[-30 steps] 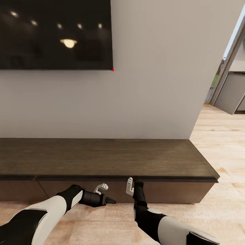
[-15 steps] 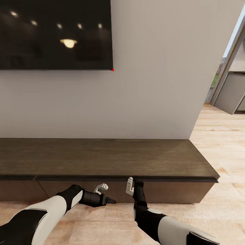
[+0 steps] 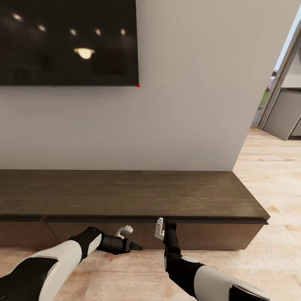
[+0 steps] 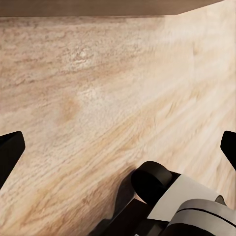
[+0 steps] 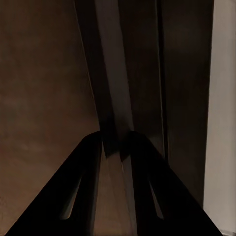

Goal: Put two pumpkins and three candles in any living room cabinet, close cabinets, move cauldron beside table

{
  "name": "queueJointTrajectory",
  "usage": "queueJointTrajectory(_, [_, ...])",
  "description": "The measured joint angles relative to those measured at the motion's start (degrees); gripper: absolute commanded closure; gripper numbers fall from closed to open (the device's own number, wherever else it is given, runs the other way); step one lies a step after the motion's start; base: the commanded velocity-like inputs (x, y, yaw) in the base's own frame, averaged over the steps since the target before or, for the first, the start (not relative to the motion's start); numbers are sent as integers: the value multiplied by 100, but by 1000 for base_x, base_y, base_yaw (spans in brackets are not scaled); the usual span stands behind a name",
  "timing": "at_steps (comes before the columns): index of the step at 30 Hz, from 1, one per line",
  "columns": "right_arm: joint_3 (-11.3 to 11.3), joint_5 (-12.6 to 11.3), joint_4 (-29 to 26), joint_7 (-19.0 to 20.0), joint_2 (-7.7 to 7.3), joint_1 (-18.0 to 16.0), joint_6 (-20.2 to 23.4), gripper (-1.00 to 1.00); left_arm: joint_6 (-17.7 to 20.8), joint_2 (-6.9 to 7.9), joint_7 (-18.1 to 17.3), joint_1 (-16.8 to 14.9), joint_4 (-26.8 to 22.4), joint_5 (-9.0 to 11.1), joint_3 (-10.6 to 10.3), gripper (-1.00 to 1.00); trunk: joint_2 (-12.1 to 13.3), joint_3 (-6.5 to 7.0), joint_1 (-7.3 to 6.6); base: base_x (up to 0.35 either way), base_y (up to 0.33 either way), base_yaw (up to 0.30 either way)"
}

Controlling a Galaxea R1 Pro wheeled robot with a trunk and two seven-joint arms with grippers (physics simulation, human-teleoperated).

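The right gripper [image 5: 117,147], low centre in the head view, has its fingers pinched on the top edge of a drawer front, below the cabinet's [image 3: 125,196] dark overhanging top lip. The left gripper [image 3: 134,246], just lower left of it, is spread wide and empty over the floor [image 3: 276,175]. This looks like opening a drawer; next calls for a steady pull outward.

Dark-brown cabinet [image 3: 125,194] stands on wooden floor [image 3: 276,251].

One cabinet [image 3: 125,194]; one television [image 3: 67,42]; two claws.
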Motion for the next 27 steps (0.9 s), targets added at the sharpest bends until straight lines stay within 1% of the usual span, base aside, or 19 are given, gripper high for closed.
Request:
queueJointTrajectory(9, [6, 2, 11, -5, 0, -1, -18, 100, 0, 0, 7, 0, 2, 0, 1, -100, 0, 0, 0, -5, 0, 0])
queueJointTrajectory(12, [35, 7, 98, -51, 0, -5, -180, 100, 0, 0, 12, 0, 1, 0, 0, -100, 1, 1, 1, -68, 0, 0])
queueJointTrajectory(15, [49, 7, 184, -49, 0, -28, -339, 100, 4, 3, 10, 0, 0, 0, 0, -100, 1, 1, 2, -152, 0, 0])
queueJointTrajectory(20, [54, 11, 222, 133, 0, -112, -385, 100, 15, 8, 16, 0, 2, 0, 6, -100, 1, 1, 3, -211, 0, 0])
queueJointTrajectory(27, [63, -5, 215, 36, 0, -74, -397, 100, 18, 9, 24, 0, 2, 0, 1, -100, 1, 1, 2, -183, 0, 0])
